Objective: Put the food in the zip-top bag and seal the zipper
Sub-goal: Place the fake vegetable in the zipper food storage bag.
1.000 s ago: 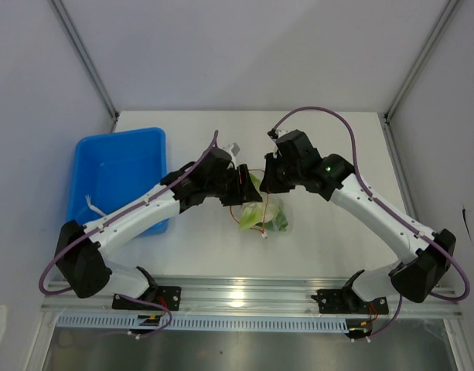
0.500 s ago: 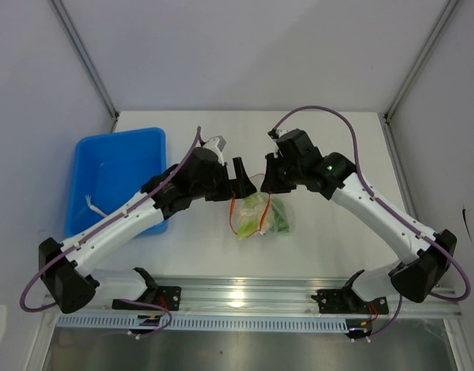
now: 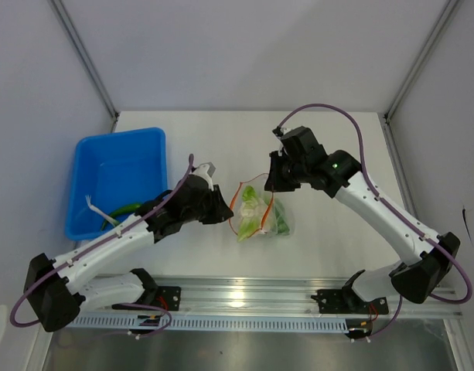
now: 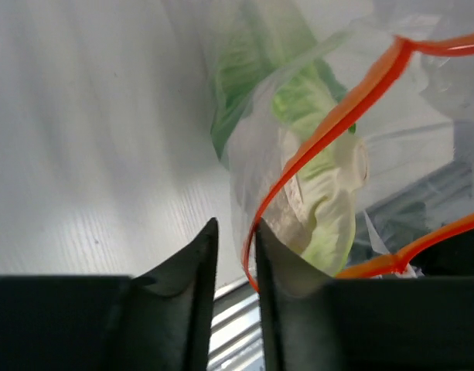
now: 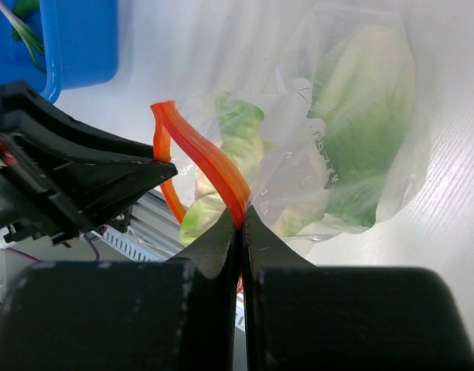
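Observation:
The clear zip-top bag (image 3: 271, 220) lies at mid-table with pale and green leafy food (image 3: 252, 205) inside. Its orange-red zipper (image 3: 235, 202) stands open in a loop on the left side. My right gripper (image 3: 272, 185) is shut on the zipper's upper strip (image 5: 213, 166), pinched at the fingertips (image 5: 240, 224). My left gripper (image 3: 227, 212) sits at the loop's left edge. In the left wrist view its jaws (image 4: 235, 226) stand a narrow gap apart, with the zipper (image 4: 337, 116) running down against the right finger's inner face. Leafy food (image 4: 322, 193) shows through the plastic.
A blue bin (image 3: 117, 154) stands at the left, holding a green pepper (image 3: 124, 209) and a thin stalk (image 3: 93, 207). A metal rail (image 3: 244, 294) runs along the near table edge, close below the bag.
My left arm has drawn back toward the near left, from the bag's top down to the zipper loop's left edge. The right gripper has kept its hold and barely moved.

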`<state>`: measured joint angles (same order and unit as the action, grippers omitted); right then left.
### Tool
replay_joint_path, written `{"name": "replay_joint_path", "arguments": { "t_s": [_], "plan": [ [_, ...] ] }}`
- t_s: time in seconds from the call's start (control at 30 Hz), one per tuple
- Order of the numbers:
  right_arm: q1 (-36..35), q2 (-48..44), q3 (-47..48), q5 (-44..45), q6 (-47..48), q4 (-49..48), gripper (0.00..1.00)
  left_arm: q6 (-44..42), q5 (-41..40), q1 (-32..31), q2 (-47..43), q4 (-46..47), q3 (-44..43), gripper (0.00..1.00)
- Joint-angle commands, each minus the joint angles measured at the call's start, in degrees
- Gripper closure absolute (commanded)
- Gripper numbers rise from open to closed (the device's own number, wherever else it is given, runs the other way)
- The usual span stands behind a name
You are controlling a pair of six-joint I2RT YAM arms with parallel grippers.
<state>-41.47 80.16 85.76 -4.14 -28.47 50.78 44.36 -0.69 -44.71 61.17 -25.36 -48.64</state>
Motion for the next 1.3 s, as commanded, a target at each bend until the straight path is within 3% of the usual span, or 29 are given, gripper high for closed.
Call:
{"name": "replay_joint_path", "arguments": {
  "t_s": [0.0, 0.13, 0.43, 0.53, 0.57, 0.67, 0.77, 0.83, 0.87, 0.9, 1.03, 1.13, 1.27],
  "plan": [
    [0.43, -2.99, 2.84, -0.08, -0.01, -0.95, 1.0, 1.17, 3.68, -1.26, 0.62, 4.62, 1.27, 0.77],
    [0.6, -3.17, 2.84, -0.08, 0.08, -1.21, 1.0, 1.43, 3.41, -1.52, 1.76, 5.06, 1.62, 0.81],
    [0.52, -2.64, 2.13, -0.17, -0.01, -2.27, 1.0, 1.7, 6.31, -2.58, 6.15, 6.56, 0.3, 0.77],
    [0.69, -2.64, 2.05, 0.36, 0.34, -2.18, 1.0, 1.61, 6.93, -2.66, 7.47, 7.52, 0.48, 0.88],
    [0.69, -2.55, 2.05, 0.54, 0.43, -2.09, 1.0, 1.52, 7.19, -2.66, 7.56, 7.87, 0.57, 1.0],
    [1.91, -2.38, 1.08, 1.94, 1.57, -1.65, 1.0, 0.91, 8.85, -2.66, 5.99, 7.7, -0.66, 0.99],
    [5.42, -1.16, -0.06, 3.44, 3.67, -1.13, 1.0, -1.64, 11.31, -2.58, 3.44, 6.47, -5.66, 0.99],
    [7.62, -0.19, 1.16, 4.14, 4.82, 0.97, 1.0, -4.87, 13.94, -2.58, 2.99, 3.49, -14.26, 0.99],
    [9.55, 0.6, 4.39, 5.8, 5.78, 2.03, 1.0, -6.29, 16.92, -2.58, 3.52, 1.91, -17.07, 0.99],
    [10.27, 0.79, 6.51, 6.42, 6.31, 4.39, 1.0, -7.96, 18.25, -2.58, 4.91, -0.19, -26.32, 0.99],
    [11.33, -0.35, 18.99, 7.83, 7.81, 9.59, 1.0, -9.64, 22.14, -2.58, 5.72, -6.88, -37.91, 0.99],
    [11.68, -2.81, 19.64, 8.19, 7.64, 9.17, 1.0, -9.56, 19.78, -2.32, 3.88, -5.32, -33.48, 1.0],
    [14.05, -4.84, 4.54, 2.32, 6.94, 3.02, 1.0, -7.8, 21.77, -0.39, 6.49, -0.85, -21.72, 0.99]
  ]
}}
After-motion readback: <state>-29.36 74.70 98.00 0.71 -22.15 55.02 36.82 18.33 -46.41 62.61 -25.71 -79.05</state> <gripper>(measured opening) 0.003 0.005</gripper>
